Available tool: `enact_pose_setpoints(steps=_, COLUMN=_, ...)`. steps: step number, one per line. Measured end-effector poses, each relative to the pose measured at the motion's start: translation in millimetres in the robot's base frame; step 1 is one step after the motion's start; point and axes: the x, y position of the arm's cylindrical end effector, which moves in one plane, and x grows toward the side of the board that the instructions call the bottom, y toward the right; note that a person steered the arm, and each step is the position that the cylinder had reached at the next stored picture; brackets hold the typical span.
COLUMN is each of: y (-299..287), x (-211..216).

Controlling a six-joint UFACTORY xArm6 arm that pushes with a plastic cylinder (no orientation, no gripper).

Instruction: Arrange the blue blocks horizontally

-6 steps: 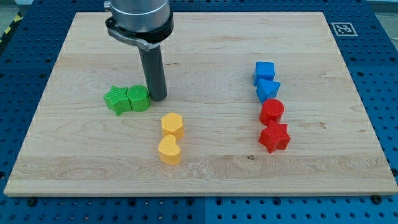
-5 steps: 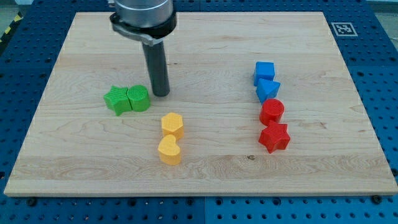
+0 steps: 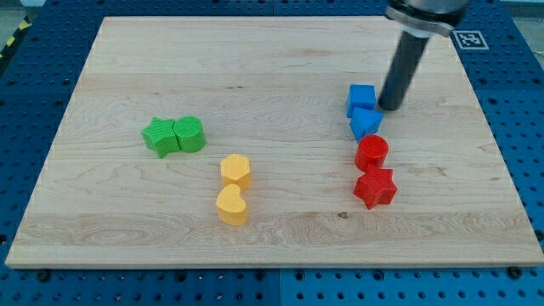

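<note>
Two blue blocks stand one above the other at the board's right: a blue cube (image 3: 360,99) and, touching it just below, a blue wedge-like block (image 3: 366,123). My tip (image 3: 390,107) rests on the board just right of the blue cube, level with the seam between the two blue blocks and very close to them. The rod rises up and to the right out of the view's top.
A red cylinder (image 3: 371,153) and a red star (image 3: 375,187) continue the column below the blue blocks. A green star (image 3: 158,136) and green cylinder (image 3: 189,133) sit at the left. Two yellow blocks (image 3: 235,171), (image 3: 231,205) stand in the middle. A marker tag (image 3: 469,38) is at the top right.
My tip has swept from beside the green blocks at the left across the board to the right side of the blue blocks. No block has moved.
</note>
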Motion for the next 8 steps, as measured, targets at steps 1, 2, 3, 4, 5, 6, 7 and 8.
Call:
enact_pose_setpoints(steps=1, y=-82.6, x=-4.5)
enact_pose_setpoints(steps=2, y=-153.2, x=1.3)
enact_pose_setpoints(steps=3, y=-223.7, x=3.9)
enact_pose_setpoints(steps=4, y=-249.5, x=3.9)
enact_pose_setpoints(steps=5, y=-249.2, x=2.7)
enact_pose_setpoints(steps=6, y=-177.5, x=1.0)
enact_pose_setpoints(steps=7, y=-65.4, x=22.3)
enact_pose_setpoints(steps=8, y=23.6, x=16.7)
